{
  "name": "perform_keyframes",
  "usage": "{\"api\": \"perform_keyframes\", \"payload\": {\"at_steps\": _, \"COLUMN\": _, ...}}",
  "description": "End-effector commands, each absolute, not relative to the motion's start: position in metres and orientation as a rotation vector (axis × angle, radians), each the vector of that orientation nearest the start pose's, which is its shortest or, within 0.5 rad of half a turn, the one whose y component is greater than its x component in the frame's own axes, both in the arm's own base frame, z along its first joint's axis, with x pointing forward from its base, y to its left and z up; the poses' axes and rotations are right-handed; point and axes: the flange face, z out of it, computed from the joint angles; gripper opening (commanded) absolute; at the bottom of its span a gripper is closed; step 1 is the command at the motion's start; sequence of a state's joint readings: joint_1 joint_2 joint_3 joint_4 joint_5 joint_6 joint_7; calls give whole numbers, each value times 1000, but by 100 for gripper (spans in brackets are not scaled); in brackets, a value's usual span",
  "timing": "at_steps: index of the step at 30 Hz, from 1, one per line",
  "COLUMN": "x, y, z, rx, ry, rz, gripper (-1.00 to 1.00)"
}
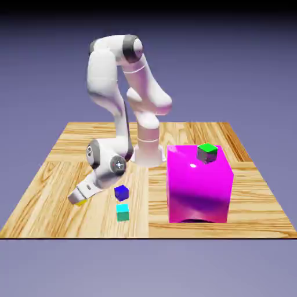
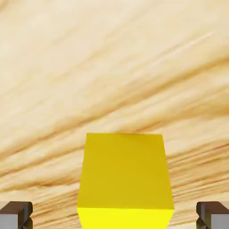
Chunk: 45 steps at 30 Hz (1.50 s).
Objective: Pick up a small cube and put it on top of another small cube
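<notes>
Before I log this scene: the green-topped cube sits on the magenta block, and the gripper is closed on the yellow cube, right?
Not closed: the hand view shows the gripper open, with gaps on both sides of the yellow cube. The rest is right.

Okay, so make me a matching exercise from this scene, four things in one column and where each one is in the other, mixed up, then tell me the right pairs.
Things:
1. Yellow cube
2. Green-topped cube
3. Cyan cube
4. Claw

Places and states:
A. On top of the huge magenta block
B. Open, with its tips apart on either side of a cube
C. Between two finger tips, touching neither
D. On the table, nearer the exterior view's bottom edge than the dark blue cube

Right pairs: 1-C, 2-A, 3-D, 4-B
</notes>
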<state>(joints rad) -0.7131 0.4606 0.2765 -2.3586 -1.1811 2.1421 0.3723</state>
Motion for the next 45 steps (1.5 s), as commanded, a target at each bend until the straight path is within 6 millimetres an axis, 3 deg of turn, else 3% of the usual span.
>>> {"api": "perform_keyframes", "payload": {"at_steps": 1, "x": 390, "y": -212, "z": 111, "rx": 2459, "ry": 232, "rz": -686, "gripper": 0}}
{"api": "perform_keyframes", "payload": {"at_steps": 13, "x": 381, "y": -234, "z": 93, "rx": 2435, "ry": 219, "rz": -665, "gripper": 0}}
{"api": "perform_keyframes", "payload": {"at_steps": 14, "x": 381, "y": -234, "z": 93, "rx": 2435, "ry": 219, "rz": -665, "gripper": -100}}
{"api": "perform_keyframes", "payload": {"at_steps": 24, "x": 387, "y": -215, "z": 105, "rx": 2459, "ry": 231, "rz": -687, "gripper": -100}}
{"api": "perform_keyframes", "payload": {"at_steps": 35, "x": 401, "y": -205, "z": 145, "rx": 2438, "ry": 220, "rz": -666, "gripper": -100}}
{"api": "perform_keyframes", "payload": {"at_steps": 45, "x": 421, "y": -125, "z": 207, "rx": 2280, "ry": 826, "rz": -554, "gripper": -100}}
